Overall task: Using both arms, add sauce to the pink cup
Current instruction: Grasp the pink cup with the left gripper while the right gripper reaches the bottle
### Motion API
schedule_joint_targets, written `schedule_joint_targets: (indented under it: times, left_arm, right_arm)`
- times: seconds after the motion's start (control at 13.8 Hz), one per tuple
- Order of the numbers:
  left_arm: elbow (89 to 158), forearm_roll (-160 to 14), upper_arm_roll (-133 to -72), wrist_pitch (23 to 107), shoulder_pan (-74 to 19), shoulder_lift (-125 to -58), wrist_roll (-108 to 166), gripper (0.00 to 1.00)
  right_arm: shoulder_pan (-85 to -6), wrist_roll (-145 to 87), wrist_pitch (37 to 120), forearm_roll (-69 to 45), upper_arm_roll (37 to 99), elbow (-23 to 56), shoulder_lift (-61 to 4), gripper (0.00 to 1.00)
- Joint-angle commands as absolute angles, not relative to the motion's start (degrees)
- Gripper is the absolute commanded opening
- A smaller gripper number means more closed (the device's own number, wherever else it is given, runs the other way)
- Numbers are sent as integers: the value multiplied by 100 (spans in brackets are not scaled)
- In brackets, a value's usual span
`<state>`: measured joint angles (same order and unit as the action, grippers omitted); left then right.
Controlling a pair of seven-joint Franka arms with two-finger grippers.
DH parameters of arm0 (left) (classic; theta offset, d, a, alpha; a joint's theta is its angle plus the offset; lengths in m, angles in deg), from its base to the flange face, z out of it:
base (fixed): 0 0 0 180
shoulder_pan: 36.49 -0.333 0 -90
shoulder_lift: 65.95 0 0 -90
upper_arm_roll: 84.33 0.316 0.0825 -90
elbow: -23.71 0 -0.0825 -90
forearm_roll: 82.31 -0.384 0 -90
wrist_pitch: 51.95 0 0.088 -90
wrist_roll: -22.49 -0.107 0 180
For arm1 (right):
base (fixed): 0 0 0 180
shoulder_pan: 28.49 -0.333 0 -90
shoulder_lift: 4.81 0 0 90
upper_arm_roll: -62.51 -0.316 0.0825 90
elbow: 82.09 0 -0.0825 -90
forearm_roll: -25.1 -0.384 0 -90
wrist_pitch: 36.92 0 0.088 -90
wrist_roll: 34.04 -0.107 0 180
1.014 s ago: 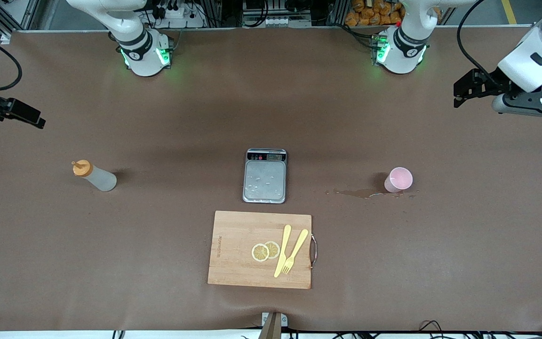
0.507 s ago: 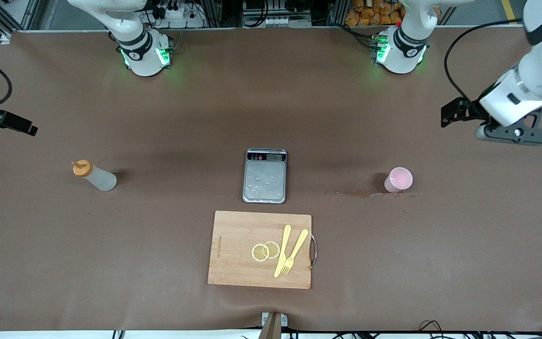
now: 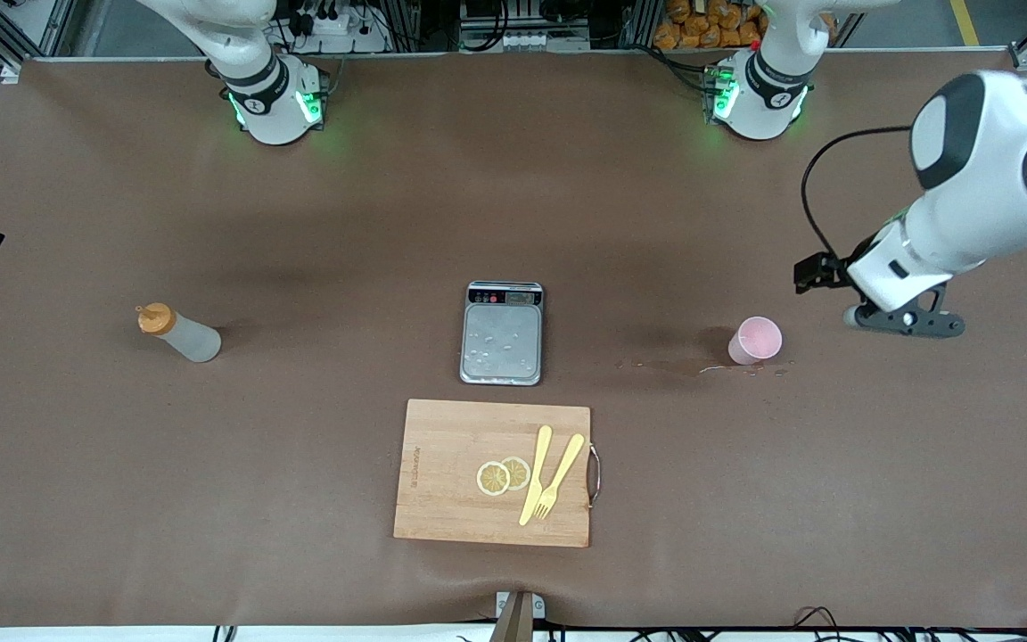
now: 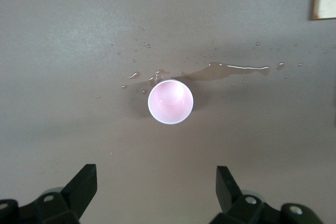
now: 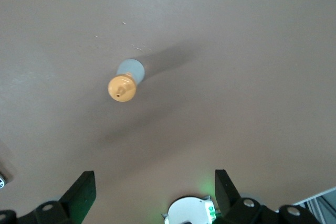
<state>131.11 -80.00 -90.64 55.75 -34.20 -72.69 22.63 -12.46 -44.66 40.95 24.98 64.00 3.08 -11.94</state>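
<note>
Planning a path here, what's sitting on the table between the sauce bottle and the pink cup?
In the front view, the grey scale sits between the sauce bottle and the pink cup, with a spilled puddle beside the cup.

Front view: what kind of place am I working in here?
Most likely a robotics lab bench set up as a mock kitchen. Two arm bases with green lights stand on a brown-covered table, with a scale, a cutting board holding lemon slices, and aluminium framing along the edge.
</note>
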Motion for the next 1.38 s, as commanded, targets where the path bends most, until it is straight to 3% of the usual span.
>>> schedule_joint_targets:
  times: [0.0, 0.51, 1.3]
  left_arm:
    - [13093, -7958, -9084, 5852, -3482, -7683, 2364, 100]
    - [13146, -7958, -9084, 6319, -3491, -8370, 2373, 100]
    - [13093, -7950, -9040, 6890, -3491, -9460, 2373, 100]
  right_arm:
    - [-856, -4756, 3999, 2134, 6304, 237, -1394, 100]
    - [-161, -5714, 3876, 1246, 6304, 202, -2088, 100]
    - [718, -7797, 3885, -1135, 6304, 53, -4011, 100]
